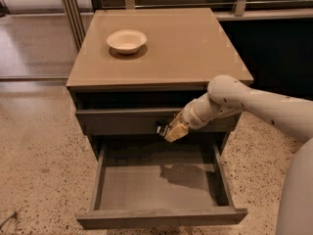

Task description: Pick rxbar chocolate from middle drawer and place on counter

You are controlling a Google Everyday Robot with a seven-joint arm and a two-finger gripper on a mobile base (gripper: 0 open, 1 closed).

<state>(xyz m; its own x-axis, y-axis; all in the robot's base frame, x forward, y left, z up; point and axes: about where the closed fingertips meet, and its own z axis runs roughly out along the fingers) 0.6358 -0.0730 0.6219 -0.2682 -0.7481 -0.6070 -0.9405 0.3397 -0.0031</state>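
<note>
The middle drawer [142, 185] is pulled wide open and its flat grey inside is bare. My gripper [169, 130] hangs above the drawer's back part, in front of the closed drawer front above it. It is shut on the rxbar chocolate [160, 129], of which only a small dark end shows at the fingertips. The tan counter [186, 43] lies above and behind the gripper. My white arm [254, 102] reaches in from the right.
A white bowl [126, 40] stands at the back left of the counter. The closed upper drawer front [117, 121] is just behind the gripper. Speckled floor lies around the cabinet, with a railing and a dark wall behind it.
</note>
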